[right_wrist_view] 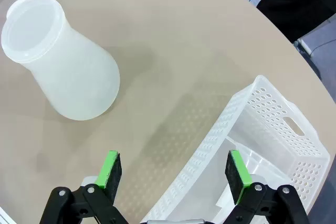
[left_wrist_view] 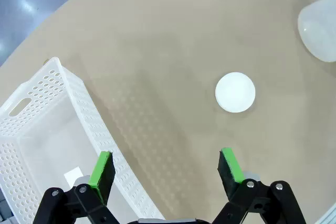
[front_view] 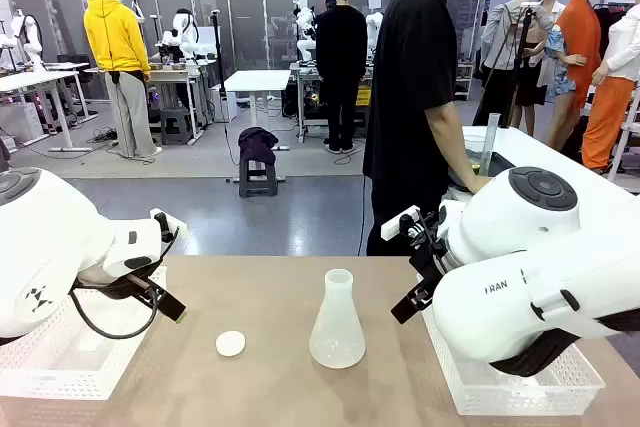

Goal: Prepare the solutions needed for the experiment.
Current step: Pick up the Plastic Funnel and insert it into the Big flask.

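Right gripper point(right_wrist_view: 173, 168), jaws wide apart, over a tan table point(right_wrist_view: 184, 35); translucent flask point(right_wrist_view: 65, 64) stands to its left, white perforated basket point(right_wrist_view: 275, 116) at right.

Table point(front_view: 270, 397), flask point(front_view: 337, 322), white disc point(front_view: 230, 343), left basket point(front_view: 50, 372), right basket point(front_view: 500, 397)

The flask point(front_view: 337, 322) is milky white, half clear. Left of it lies a plain white disc point(front_view: 230, 343) on the beige table point(front_view: 260, 287). The left basket point(front_view: 60, 372) and the right basket point(front_view: 540, 392), each side of the flask, are white with rows of small holes. The left gripper point(left_wrist_view: 167, 166) and the right gripper point(right_wrist_view: 176, 169) are black with green pads point(left_wrist_view: 103, 169).
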`<control>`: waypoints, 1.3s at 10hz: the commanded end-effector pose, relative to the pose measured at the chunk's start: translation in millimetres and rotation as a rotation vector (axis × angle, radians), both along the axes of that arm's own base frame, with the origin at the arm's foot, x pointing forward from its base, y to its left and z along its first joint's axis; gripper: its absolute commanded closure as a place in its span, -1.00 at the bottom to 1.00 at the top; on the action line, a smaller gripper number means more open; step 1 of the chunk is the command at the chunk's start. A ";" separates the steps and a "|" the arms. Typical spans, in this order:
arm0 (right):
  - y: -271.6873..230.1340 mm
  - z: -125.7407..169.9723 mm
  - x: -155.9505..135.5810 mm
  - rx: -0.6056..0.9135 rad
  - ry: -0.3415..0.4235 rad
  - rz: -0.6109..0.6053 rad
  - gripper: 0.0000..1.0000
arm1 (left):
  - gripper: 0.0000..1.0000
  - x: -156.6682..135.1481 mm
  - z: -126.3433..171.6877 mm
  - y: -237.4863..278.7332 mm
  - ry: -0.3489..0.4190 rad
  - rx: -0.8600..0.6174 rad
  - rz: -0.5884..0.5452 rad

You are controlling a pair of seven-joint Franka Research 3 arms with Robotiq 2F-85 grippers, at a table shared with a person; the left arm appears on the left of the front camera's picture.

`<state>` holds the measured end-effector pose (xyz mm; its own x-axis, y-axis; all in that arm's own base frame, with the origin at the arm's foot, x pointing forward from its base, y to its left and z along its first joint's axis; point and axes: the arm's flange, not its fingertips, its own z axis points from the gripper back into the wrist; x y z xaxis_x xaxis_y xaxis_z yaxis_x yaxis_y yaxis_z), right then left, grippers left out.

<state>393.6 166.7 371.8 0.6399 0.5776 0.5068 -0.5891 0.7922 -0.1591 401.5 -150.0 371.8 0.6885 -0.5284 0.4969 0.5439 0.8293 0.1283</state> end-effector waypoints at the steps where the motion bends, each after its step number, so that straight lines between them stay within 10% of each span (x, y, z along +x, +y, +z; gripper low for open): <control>1: 0.0 0.0 0.0 0.000 0.000 0.000 -1.00 | -1.00 -0.1 0.0 -0.3 0.000 0.000 -0.001; 13: 0.0 0.0 0.0 0.000 0.000 0.000 -1.00 | -1.00 -0.1 0.0 -0.3 0.000 0.000 -0.001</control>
<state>393.6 166.8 371.8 0.6386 0.5795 0.5064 -0.5904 0.7910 -0.1607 401.4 -150.3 371.8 0.6881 -0.5289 0.4968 0.5445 0.8289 0.1285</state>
